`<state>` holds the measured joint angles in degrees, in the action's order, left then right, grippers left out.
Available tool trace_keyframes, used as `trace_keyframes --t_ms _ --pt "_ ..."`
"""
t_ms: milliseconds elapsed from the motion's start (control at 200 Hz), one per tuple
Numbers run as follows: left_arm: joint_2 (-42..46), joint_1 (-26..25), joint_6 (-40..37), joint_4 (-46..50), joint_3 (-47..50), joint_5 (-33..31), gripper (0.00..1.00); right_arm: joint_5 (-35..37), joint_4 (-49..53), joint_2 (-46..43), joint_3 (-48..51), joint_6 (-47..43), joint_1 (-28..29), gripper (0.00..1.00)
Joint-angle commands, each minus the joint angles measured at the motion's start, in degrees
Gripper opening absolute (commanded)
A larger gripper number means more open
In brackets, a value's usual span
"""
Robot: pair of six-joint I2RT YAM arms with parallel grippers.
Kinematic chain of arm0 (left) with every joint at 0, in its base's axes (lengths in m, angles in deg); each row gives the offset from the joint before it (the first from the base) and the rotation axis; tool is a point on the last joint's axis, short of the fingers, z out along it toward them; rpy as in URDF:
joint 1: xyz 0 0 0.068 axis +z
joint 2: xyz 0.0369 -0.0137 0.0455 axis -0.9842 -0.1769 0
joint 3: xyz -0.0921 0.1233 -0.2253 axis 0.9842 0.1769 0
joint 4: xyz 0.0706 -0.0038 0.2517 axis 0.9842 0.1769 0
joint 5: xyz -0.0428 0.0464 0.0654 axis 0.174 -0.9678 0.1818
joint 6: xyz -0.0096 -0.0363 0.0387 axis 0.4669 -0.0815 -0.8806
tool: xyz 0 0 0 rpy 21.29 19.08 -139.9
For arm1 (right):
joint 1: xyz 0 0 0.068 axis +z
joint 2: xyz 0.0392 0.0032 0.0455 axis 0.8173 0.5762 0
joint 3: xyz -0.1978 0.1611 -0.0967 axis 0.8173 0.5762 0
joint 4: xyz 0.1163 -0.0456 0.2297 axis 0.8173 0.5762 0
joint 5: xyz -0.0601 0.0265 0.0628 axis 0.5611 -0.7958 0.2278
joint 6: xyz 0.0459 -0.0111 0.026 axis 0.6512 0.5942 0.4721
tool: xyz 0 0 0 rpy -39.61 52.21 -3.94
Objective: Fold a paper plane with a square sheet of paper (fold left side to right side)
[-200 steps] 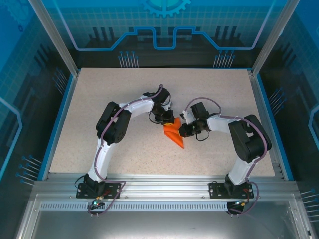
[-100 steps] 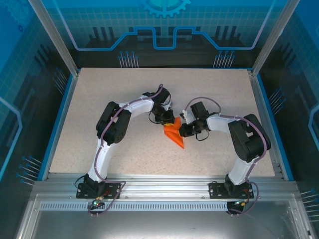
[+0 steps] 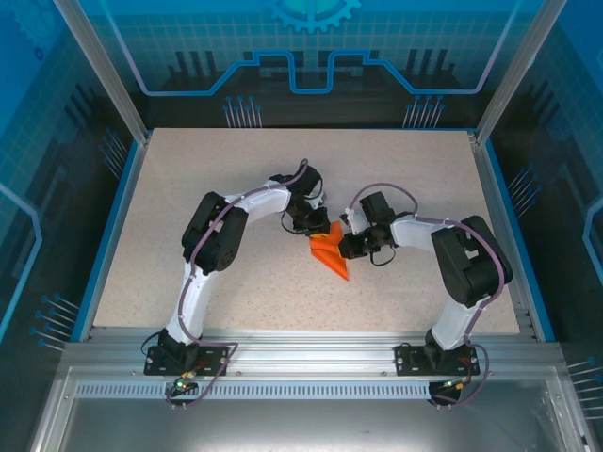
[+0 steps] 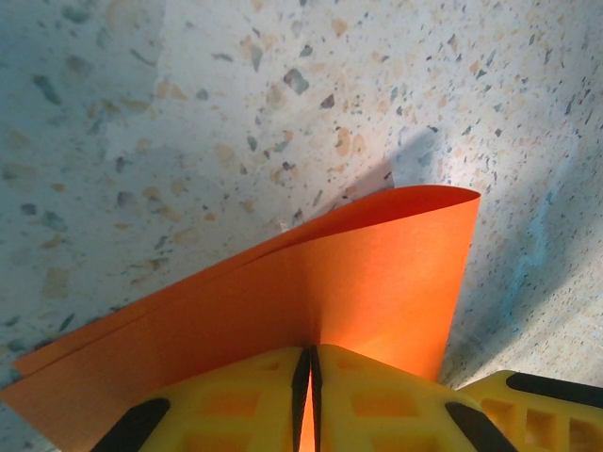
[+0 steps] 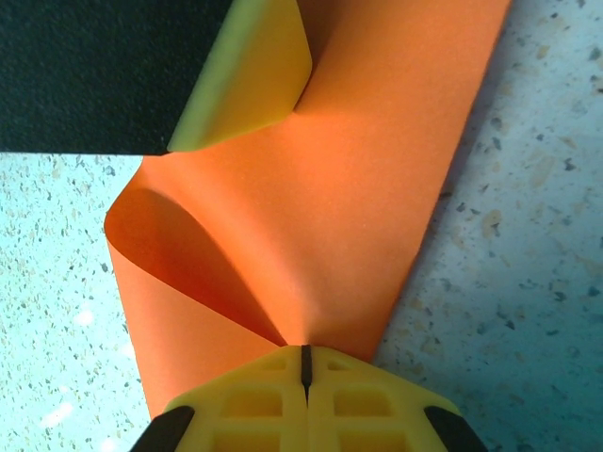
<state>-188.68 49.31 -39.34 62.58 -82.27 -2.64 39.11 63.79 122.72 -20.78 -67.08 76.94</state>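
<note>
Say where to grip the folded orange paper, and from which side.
Pinch a doubled edge bowing off the speckled table, from outside that edge: the folded orange paper is too thin to grab flat. The left end effector and right end effector clamp it so.

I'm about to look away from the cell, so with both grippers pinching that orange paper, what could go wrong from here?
1. The left gripper and right gripper are both shut on the one thin paper; pulling out of step could tear it or slip it free.
2. The paper bulges in a loose curve between them, so a crease could land crooked.
3. The grippers sit close together and might bump.
</note>
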Motion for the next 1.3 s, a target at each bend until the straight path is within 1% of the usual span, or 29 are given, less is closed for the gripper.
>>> trace_keyframes --t_ms 0,200,345,435,585,655,705,765,830,940,1060,1296 --pt "-3.6 -1.3 -0.8 2.0 1.2 -3.4 0.16 -0.1 1.8 1.9 -1.4 -0.3 0.4 0.0" --pt "-2.0 -1.3 -1.2 2.3 0.7 -3.1 0.19 -0.7 2.4 3.0 -0.9 -0.3 0.9 0.0" --pt "0.5 -0.8 -2.2 4.7 -1.7 -3.2 0.23 -0.8 2.6 2.8 0.0 -0.1 1.3 0.0" --pt "2.3 0.0 -2.9 6.1 -3.1 -3.2 0.28 -0.7 2.5 2.8 0.3 0.2 1.4 0.0" --pt "5.2 1.3 -3.6 7.7 -4.7 -3.1 0.4 -0.9 2.5 3.1 0.1 0.1 1.6 0.0" --pt "7.3 1.6 -3.5 7.5 -3.4 -3.3 0.42 -1.0 2.5 3.0 0.1 0.1 1.6 0.0" --pt "9.1 1.6 -3.0 6.6 -1.4 -3.2 0.41 -1.0 2.5 3.0 0.0 0.0 1.6 0.0" --pt "12.0 1.7 -1.7 4.1 2.3 -2.3 0.35 -1.1 2.5 3.1 0.0 0.0 1.6 0.0" --pt "14.7 1.4 0.0 0.8 6.8 0.2 0.29 -1.1 2.4 3.0 0.0 0.0 1.7 0.0" --pt "17.2 -0.2 2.2 -3.1 12.3 4.2 0.25 -1.1 2.4 3.0 0.1 -0.1 1.8 0.0" --pt "17.3 -2.6 4.6 -6.0 14.8 6.7 0.22 -1.0 2.5 3.0 0.0 -0.2 1.9 0.0" --pt "13.6 -3.9 6.4 -5.9 15.2 5.5 0.2 -0.7 2.6 3.1 -0.1 -0.2 2.0 0.0"
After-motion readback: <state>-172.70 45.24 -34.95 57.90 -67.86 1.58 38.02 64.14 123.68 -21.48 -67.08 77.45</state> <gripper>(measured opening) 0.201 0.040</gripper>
